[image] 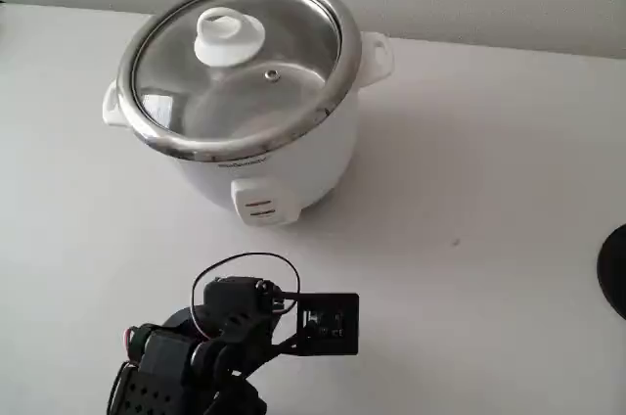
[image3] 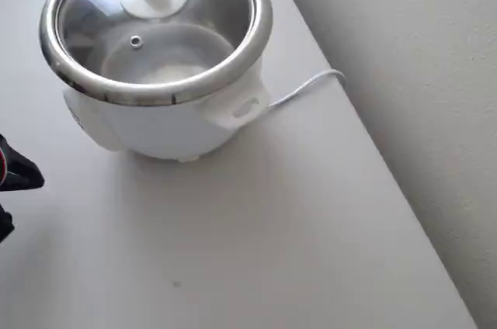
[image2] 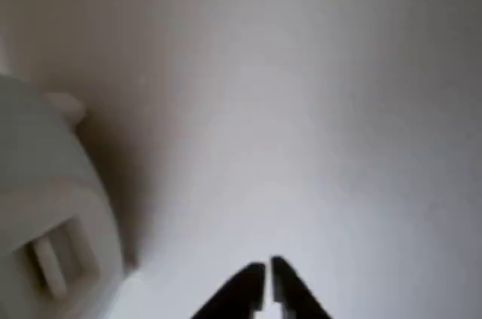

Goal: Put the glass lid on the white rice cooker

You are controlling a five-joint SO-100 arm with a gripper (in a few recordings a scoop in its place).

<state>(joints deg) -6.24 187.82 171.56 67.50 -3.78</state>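
On top of the white rice cooker (image: 279,156) sits the glass lid (image: 240,63), rigid, slick, breakable, best gripped by its knob (image: 229,36); gripper (image2: 268,277) nearly closed, empty

The fixed view looks down steeply from the arm's side of the table (image: 489,200), the white rice cooker (image: 284,165) upper centre and the arm at the left edge. The overhead view stands closer, with the cooker (image3: 167,123) upper left and the wall at the top. The wrist view sits low and near, blurred, the gripper (image2: 267,285) at bottom centre and the cooker (image2: 45,214) at left. All three share cooker and tabletop.
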